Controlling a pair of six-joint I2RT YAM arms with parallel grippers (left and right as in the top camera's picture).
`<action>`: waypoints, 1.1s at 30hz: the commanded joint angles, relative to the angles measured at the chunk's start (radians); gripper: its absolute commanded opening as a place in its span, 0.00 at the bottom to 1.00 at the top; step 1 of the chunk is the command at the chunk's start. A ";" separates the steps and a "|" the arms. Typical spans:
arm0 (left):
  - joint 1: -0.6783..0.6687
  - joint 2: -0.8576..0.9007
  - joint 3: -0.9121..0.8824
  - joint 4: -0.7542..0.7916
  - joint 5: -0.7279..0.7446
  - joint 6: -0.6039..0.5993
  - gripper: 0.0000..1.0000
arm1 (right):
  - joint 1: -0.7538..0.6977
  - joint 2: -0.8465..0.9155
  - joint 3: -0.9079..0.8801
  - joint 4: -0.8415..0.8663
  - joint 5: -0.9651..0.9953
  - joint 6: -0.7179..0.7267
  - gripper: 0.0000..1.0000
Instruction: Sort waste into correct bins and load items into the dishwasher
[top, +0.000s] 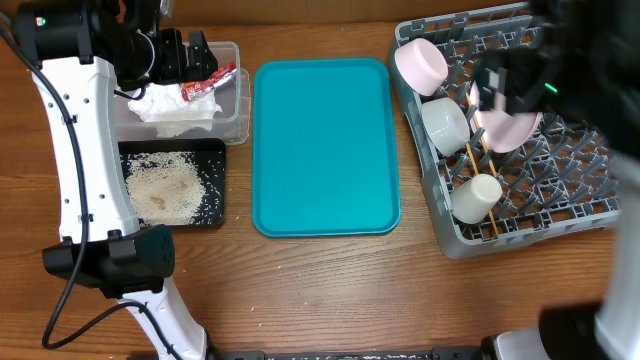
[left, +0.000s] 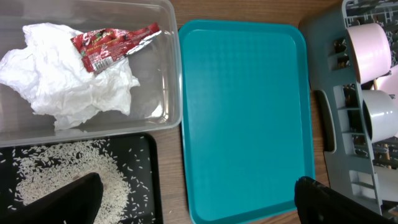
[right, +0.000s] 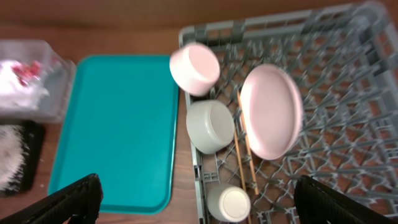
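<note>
The crumpled white napkin (top: 175, 105) (left: 68, 81) and the red wrapper (top: 205, 82) (left: 112, 43) lie in the clear tub (top: 238, 95) (left: 168, 62). Rice (top: 165, 188) (left: 62, 174) lies in the black tray (top: 215, 150) (left: 146, 168). The grey dish rack (top: 560, 200) (right: 348, 124) holds the plate (top: 510, 128) (right: 270, 112), two bowls (top: 420, 62) (top: 445, 122) (right: 194, 67) (right: 210, 126), the cup (top: 477, 197) (right: 230, 202) and the chopsticks (top: 470, 160) (right: 242, 149). My left gripper (top: 185, 55) (left: 199, 205) is open and empty above the tub. My right gripper (top: 505, 80) (right: 202, 205) is open and empty above the rack.
A large teal tray (top: 325, 145) (left: 245, 118) (right: 118, 124) lies on the wooden table between the bins and the rack, with nothing on it. The left arm's white links run down the table's left side.
</note>
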 joint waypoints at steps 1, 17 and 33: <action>-0.006 0.000 0.008 0.002 -0.007 -0.006 1.00 | -0.003 -0.075 0.016 -0.003 -0.028 0.009 1.00; -0.006 0.000 0.008 0.002 -0.007 -0.006 1.00 | -0.026 -0.196 -0.027 0.022 0.052 0.001 1.00; -0.006 0.000 0.008 0.002 -0.007 -0.006 1.00 | -0.064 -0.941 -1.354 0.943 0.010 -0.002 1.00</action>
